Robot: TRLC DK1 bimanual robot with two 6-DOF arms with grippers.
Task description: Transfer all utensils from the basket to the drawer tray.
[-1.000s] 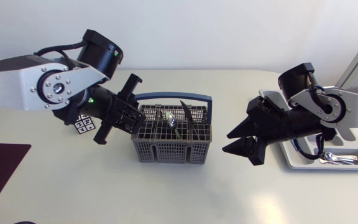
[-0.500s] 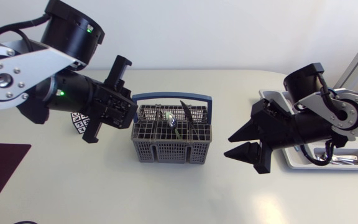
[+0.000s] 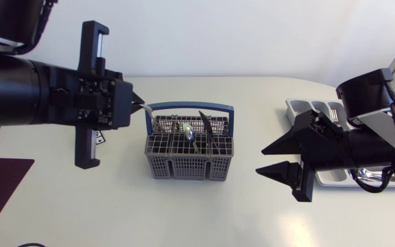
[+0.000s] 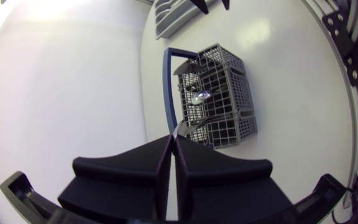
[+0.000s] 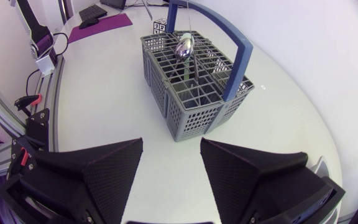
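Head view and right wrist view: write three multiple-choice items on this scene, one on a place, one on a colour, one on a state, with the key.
1. The right end effector is:
A. inside the basket
B. between the basket and the drawer tray
C. inside the drawer tray

2. The basket's handle is:
A. red
B. blue
C. yellow

3. The right end effector's fingers are:
A. open, nothing between them
B. shut tight, empty
C. shut on the handle

Key: 1 B, as the head view shows it over bare table between the two. 2 B, since the handle is blue in every view. 3 A, as the right wrist view shows the fingers wide apart.
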